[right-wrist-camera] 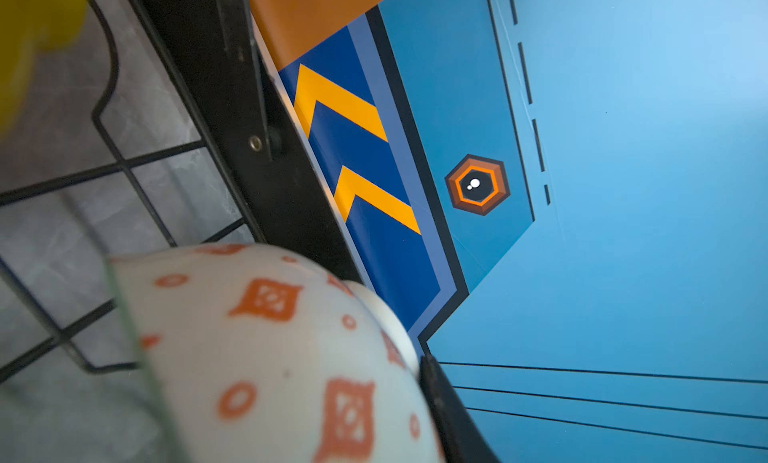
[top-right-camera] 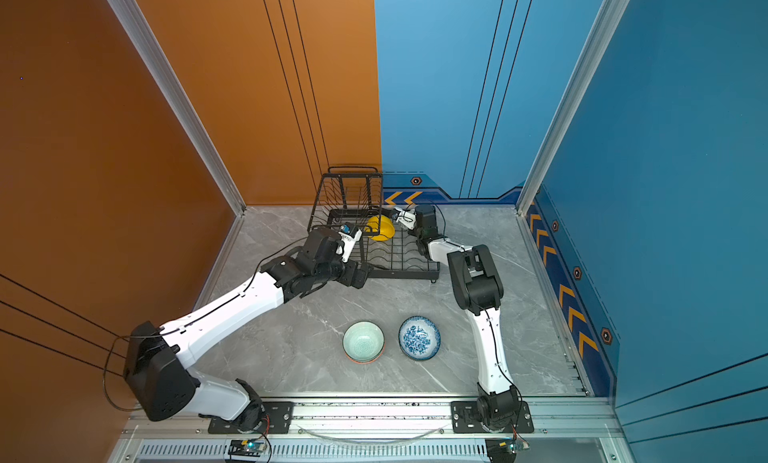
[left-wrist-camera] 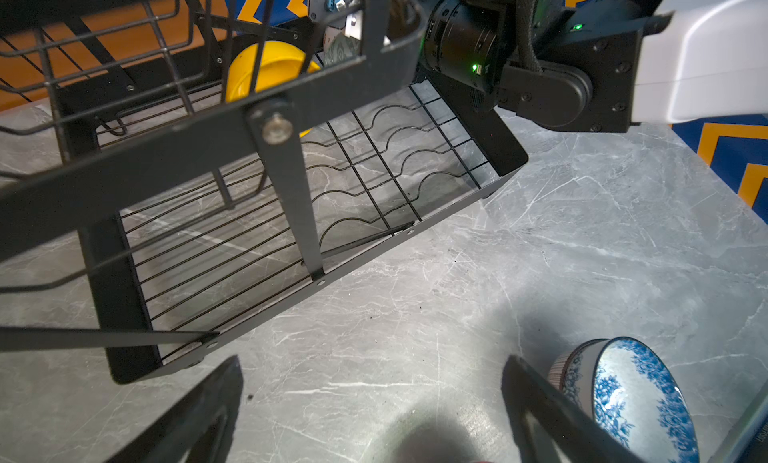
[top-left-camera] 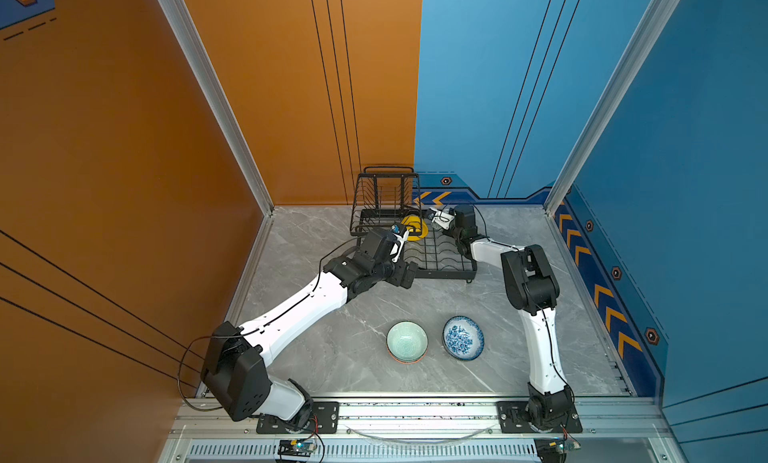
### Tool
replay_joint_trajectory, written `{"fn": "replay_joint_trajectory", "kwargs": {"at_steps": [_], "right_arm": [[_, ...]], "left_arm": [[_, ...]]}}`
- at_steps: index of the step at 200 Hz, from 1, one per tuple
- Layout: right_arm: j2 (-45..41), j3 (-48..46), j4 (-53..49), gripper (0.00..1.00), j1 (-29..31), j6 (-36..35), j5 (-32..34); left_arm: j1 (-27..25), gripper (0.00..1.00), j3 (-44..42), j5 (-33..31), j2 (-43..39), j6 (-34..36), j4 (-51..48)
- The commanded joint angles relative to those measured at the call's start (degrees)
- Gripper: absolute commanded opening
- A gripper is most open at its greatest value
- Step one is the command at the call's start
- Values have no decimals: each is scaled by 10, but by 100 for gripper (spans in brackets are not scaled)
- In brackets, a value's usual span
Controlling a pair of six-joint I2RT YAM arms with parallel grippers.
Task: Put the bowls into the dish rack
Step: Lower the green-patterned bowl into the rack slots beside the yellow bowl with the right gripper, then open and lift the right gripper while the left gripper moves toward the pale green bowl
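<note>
The black wire dish rack stands at the back of the table. A yellow bowl stands on edge in its lower tray. At the rack's back, just right of the yellow bowl, my right gripper has an orange diamond-patterned bowl in its jaws over the tray wires. Only one dark finger shows, lying against the bowl's outer side near its foot. My left gripper is open and empty, beside the rack's left side. A mint ringed bowl and a blue-and-white floral bowl sit upright near the table's front.
The rack's raised basket tier stands at its back left, close over my left gripper. An orange rim shows beneath the mint bowl. Walls close the table at the back and on both sides. My right arm leans over the rack's right edge.
</note>
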Motion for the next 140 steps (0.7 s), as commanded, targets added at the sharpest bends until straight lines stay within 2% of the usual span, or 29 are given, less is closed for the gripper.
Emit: {"fn": "replay_joint_trajectory", "kwargs": {"at_steps": [1, 23, 41, 65, 84, 126, 140], "right_arm": [[-23, 6, -27, 42, -1, 13, -12], [-26, 4, -28, 50, -1, 15, -14], [-29, 1, -24, 61, -1, 16, -13], [-33, -2, -18, 69, -2, 18, -12], [-38, -12, 0, 79, -2, 19, -12], [-51, -27, 23, 89, -4, 27, -8], [-59, -38, 38, 96, -4, 35, -7]], "left_arm": [[4, 98, -8, 11, -9, 3, -8], [4, 98, -7, 12, -9, 3, -8], [4, 98, -6, 13, -8, 3, -8], [3, 98, -4, 14, -7, 3, -8], [3, 98, -2, 15, -6, 4, -8], [3, 98, -5, 14, -9, 4, -8], [3, 98, -7, 13, -12, 3, -9]]}}
